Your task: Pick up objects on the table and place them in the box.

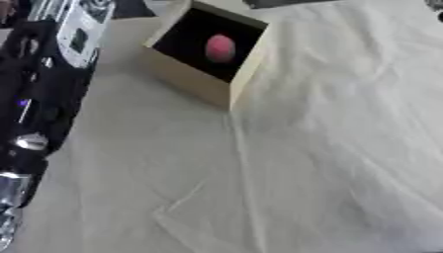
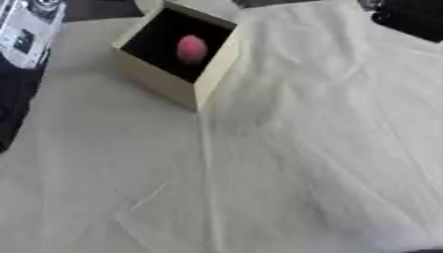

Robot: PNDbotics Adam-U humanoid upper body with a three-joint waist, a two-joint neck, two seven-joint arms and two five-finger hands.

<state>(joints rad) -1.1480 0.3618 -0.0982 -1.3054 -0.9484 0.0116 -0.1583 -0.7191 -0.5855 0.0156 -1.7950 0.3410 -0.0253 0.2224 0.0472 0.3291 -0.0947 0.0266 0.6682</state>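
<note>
A pink rounded object lies inside the pale wooden box with a dark interior, on a cream cloth-covered table. The black left arm stands just left of the box (hand unseen, fingers' state untellable). Placing seems done; next needs another object.

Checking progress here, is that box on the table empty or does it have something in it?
Not empty. The open-topped box holds one pink rounded object against its dark interior.

Pale wooden open-topped box with dark interior, upper centre on creased cream tablecloth. Rounded pink object inside, against the dark lining. Black-and-silver robot arm down left edge; hand not discernible.
</note>
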